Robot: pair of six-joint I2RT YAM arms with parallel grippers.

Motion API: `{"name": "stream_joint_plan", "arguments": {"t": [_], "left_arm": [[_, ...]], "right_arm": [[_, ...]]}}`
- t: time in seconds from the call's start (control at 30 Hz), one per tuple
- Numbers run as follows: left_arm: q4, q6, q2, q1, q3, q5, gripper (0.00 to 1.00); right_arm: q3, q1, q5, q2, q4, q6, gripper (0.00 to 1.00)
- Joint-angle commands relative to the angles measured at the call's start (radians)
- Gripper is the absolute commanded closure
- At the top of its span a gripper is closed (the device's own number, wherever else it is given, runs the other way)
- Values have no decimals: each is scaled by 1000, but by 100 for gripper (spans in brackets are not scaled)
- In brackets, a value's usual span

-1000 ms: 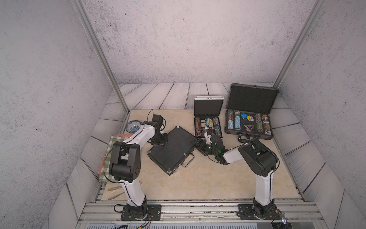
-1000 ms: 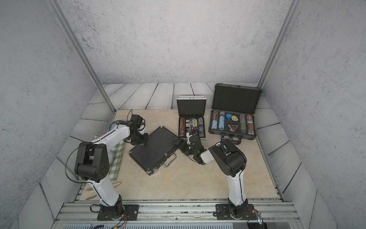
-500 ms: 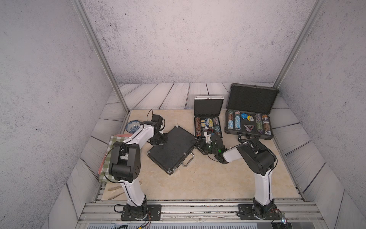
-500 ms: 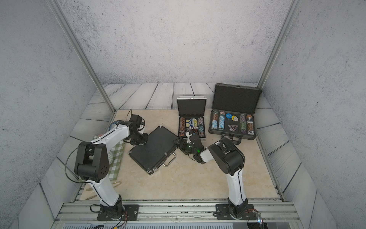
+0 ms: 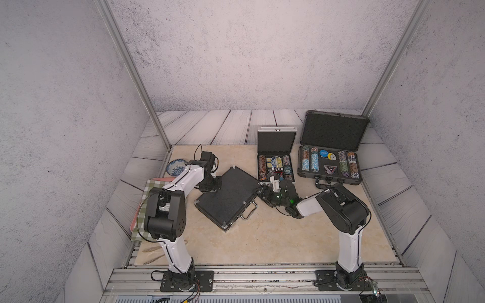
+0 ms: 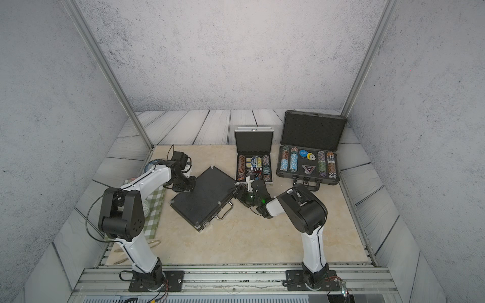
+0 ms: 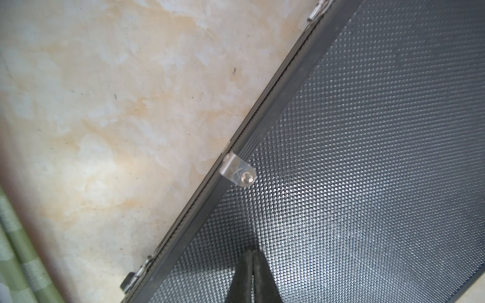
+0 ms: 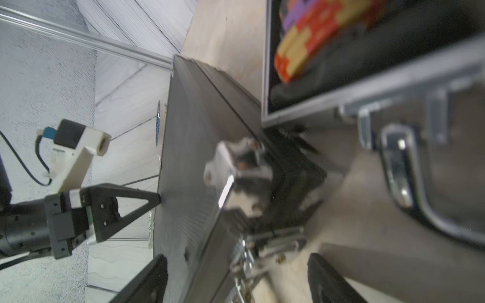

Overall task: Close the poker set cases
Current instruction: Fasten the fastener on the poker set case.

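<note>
The left tool (image 5: 211,184), tips pressed together, pins the black case (image 5: 228,198) flat on the table (image 5: 262,241), likely steadying it while the spread right tool (image 5: 263,192) straddles its latch edge. Further right, the silver case (image 5: 276,143) and grey case (image 5: 332,131) stand open.

We've got both top views high up front, angled down over the whole worktop (image 5: 262,244), and both wrist cams tight on the black case (image 7: 367,157).

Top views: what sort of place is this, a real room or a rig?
Most likely a staged robot test cell, not a real room: the left arm and right arm are bolted to an aluminium rail, and plain grey wall panels stand between metal posts.
</note>
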Motion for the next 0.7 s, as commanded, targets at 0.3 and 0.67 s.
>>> {"name": "stream_joint_plan", "arguments": {"t": [0.3, 0.67], "left_arm": [[-51, -13, 46, -8, -48, 46, 91], [-56, -17, 39, -9, -46, 41, 91]], "right_arm": [[-64, 24, 87, -211, -585, -405, 30], [140, 133, 341, -180, -946, -662, 37]]}}
